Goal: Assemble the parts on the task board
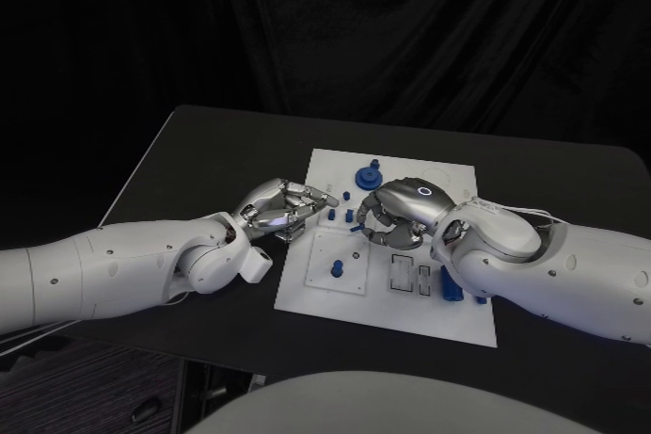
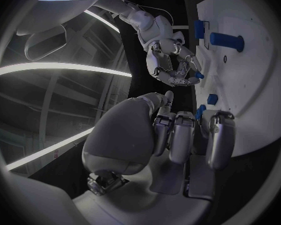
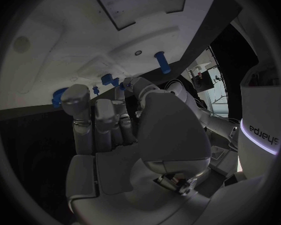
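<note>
Both hands are over the white task board (image 1: 407,307), which lies flat on the black tabletop (image 1: 203,152), near its middle.

Left hand (image 1: 282,208) comes in over the board's near-left edge, knuckles up, fingers (image 2: 178,140) curled inward. The left wrist view shows a small blue part (image 2: 200,112) close by those fingertips, but whether it is pinched or just standing on the board beyond them I cannot tell.

Right hand (image 1: 401,211) hovers over the board's centre, fingers curved down and in toward the surface. In the left wrist view a small blue piece (image 2: 199,75) sits at its fingertips, apparently pinched between thumb and a finger. In the right wrist view the fingers (image 3: 84,117) are bent forward, with small blue parts showing just past them.

Parts on the board: a round blue knob (image 1: 368,177) stands toward the far edge, just beyond the right hand. A few small blue pieces (image 1: 344,213) lie between the two hands. A long blue block (image 1: 448,283) sits near the board's right side, partly under the right forearm, beside dark rectangular recesses (image 1: 403,272). A blue cylinder (image 2: 226,39) stands out from the board in the left wrist view, and a blue peg (image 3: 162,62) shows likewise in the right wrist view.
</note>
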Robot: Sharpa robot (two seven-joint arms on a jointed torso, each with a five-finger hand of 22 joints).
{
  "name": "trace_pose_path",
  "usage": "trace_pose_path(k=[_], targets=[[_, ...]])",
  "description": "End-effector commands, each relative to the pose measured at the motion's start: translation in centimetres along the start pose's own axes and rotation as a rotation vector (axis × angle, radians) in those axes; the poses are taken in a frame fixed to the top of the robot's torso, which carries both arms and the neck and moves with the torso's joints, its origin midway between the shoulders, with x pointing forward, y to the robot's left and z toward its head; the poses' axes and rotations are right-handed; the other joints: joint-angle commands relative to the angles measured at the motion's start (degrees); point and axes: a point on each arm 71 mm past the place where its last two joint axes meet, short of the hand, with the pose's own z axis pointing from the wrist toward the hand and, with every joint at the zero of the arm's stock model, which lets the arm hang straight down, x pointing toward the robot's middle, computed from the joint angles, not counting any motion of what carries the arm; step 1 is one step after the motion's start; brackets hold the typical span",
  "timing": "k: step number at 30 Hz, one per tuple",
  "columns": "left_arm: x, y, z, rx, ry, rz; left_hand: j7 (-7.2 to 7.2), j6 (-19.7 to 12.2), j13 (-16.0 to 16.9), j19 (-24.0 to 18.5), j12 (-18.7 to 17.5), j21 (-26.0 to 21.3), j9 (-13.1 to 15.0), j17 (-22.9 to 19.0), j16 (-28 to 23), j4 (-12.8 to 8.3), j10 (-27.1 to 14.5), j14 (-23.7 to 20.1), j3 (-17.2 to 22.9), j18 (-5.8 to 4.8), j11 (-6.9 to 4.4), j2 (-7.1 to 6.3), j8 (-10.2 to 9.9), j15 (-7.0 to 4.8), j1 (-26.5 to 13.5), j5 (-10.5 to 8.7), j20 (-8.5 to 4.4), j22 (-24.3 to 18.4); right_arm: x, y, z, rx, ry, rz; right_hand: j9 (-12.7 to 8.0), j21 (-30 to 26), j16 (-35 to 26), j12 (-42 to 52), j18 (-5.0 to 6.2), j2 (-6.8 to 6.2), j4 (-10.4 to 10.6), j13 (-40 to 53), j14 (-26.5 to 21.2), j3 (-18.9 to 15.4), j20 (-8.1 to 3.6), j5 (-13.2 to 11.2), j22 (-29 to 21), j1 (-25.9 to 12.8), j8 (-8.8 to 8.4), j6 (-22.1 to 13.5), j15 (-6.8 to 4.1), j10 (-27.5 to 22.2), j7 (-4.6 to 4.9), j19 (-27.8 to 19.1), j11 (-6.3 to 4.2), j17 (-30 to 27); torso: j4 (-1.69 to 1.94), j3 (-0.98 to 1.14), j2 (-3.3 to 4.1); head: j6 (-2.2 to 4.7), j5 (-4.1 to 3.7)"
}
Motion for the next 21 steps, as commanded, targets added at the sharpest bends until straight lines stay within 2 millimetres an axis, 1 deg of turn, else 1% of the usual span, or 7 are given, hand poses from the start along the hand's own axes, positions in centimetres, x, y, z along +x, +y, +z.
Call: trace_pose_path(k=[1,4,13,21], targets=[[0.87,0.4,0.17,-0.048,0.09,-0.001,0.32,-0.27,15.04,1.03,-0.05,0.32,-0.08,15.05,-0.28,-0.23,6.04,6.06,-0.01,-0.83,-0.21,0.19,-0.27,-0.38,-0.64,0.32,-0.05,12.91,-0.21,0.15,0.17,-0.009,-0.019,0.03,2.75,0.17,0.33,0.1,-0.6,0.27,-0.17,0.1,0.35,0.13,-0.24,0.14,5.97,0.31,0.23,0.39,0.04,0.42,-0.07,0.32,-0.07,0.05,0.02,0.04,0.03,0.0,-0.06],[1.1,0.55,0.31,-0.064,0.105,-0.005,0.37,-0.4,15.04,1.28,-0.05,0.42,-0.15,15.05,-0.28,-0.33,6.04,6.06,0.19,-0.88,-0.18,0.3,-0.48,-0.37,-0.66,0.5,-0.05,13.0,-0.2,0.29,0.25,-0.015,-0.019,0.034,2.81,0.19,0.33,0.1,-0.6,0.28,-0.19,0.11,0.36,0.14,-0.25,0.13,5.97,0.29,0.27,0.41,0.03,0.44,-0.08,0.33,-0.07,0.05,-0.01,0.02,0.03,0.0,-0.06],[1.52,0.95,0.57,-0.108,0.137,-0.018,0.46,-0.62,15.04,1.33,-0.05,0.43,-0.24,15.05,-0.28,-0.4,6.04,6.06,0.45,-0.89,-0.12,0.4,-0.77,-0.34,-0.73,0.62,-0.03,13.0,-0.28,0.6,0.15,-0.029,-0.027,0.042,3.23,0.47,0.43,0.15,-0.65,0.29,-0.19,0.3,0.52,0.09,-0.31,-0.17,6.02,-0.02,0.52,0.39,-0.01,0.75,-0.15,0.44,-0.12,0.24,-0.07,0.05,-0.03,0.0,-0.04],[1.46,1.29,0.47,-0.15,0.148,-0.022,0.4,-0.17,15.04,0.97,-0.05,0.27,-0.16,15.05,-0.28,-0.46,6.04,6.06,0.57,-0.79,-0.12,0.36,-0.66,-0.32,-0.9,0.59,-0.01,12.83,-0.45,0.78,-0.08,-0.039,-0.046,0.057,3.43,0.67,0.52,0.19,-0.68,0.32,-0.21,0.45,0.63,0.1,-0.33,-0.33,6.05,-0.14,0.6,0.3,-0.04,0.95,-0.19,0.51,-0.17,0.41,-0.03,0.03,-0.01,0.0,0.05]])
